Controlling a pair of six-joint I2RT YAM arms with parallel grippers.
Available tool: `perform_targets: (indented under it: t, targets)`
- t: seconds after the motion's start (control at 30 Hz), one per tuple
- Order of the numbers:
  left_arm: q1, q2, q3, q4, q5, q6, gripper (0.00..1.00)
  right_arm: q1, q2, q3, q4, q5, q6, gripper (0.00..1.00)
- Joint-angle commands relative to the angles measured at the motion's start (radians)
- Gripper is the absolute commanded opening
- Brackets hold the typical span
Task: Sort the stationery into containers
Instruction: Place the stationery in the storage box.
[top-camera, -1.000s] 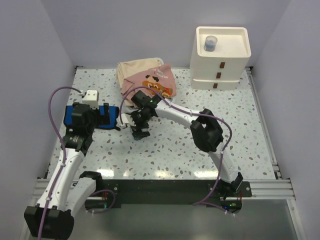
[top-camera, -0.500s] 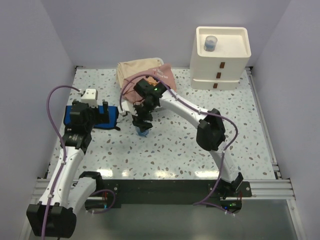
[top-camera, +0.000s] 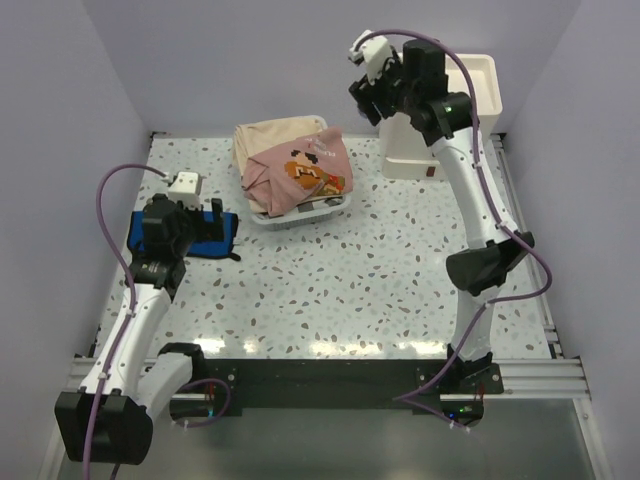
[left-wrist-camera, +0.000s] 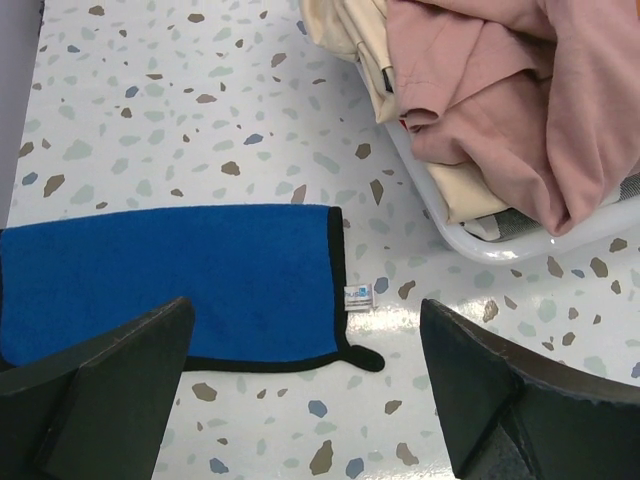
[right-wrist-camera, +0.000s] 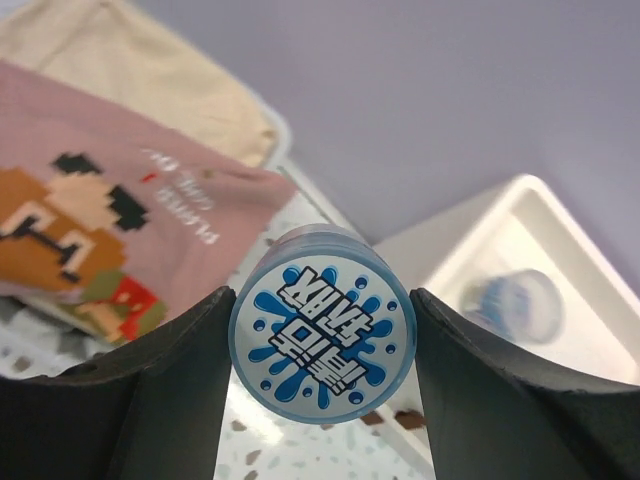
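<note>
- The right end effector (right-wrist-camera: 322, 345) is raised high off the worktop (top-camera: 400, 270). Its two dark fingers pinch a round blue item (right-wrist-camera: 322, 330) by its sides. The item's splash-pattern label faces the wrist camera.
- The cream drawer unit (top-camera: 487, 70) is ahead of this end effector and to its right. Its square top tray (right-wrist-camera: 560, 230) is open, with a second, blurred blue item (right-wrist-camera: 510, 300) lying in it.
- The pink and beige clothes (right-wrist-camera: 110, 230) lie below this end effector and to its left.
- The left end effector (left-wrist-camera: 310, 390) has its fingers spread wide and holds nothing. It hangs over a blue cloth (left-wrist-camera: 170, 275), with the clothes basket (left-wrist-camera: 480, 245) ahead of it to the right.
- To do this step well, I judge the right end effector should travel further right until it is fully over the tray. It should then come down low and release beside the item already there, not on top of it, since a round piece may roll.
- Half a second earlier the right end effector was low over the worktop, just in front of the basket, with something blue at its tips. It has since lifted and swung across to the drawer unit. The left arm has barely moved.
</note>
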Motion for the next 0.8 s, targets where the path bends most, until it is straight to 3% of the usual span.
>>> perform_targets:
  t: [0.0,0.3,0.77]
  targets:
    - [0.010,-0.009,0.002,0.054,0.043,-0.003,1.00,-0.061,0.043,0.135,0.194,0.273,0.043,0.00]
    - [0.010,-0.036,-0.021,0.023,0.069,-0.029,0.99,-0.212,0.087,0.138,0.375,0.499,0.045,0.00]
    - [0.008,-0.017,-0.021,0.017,0.102,-0.052,0.98,-0.357,0.159,0.140,0.444,0.540,0.193,0.00]
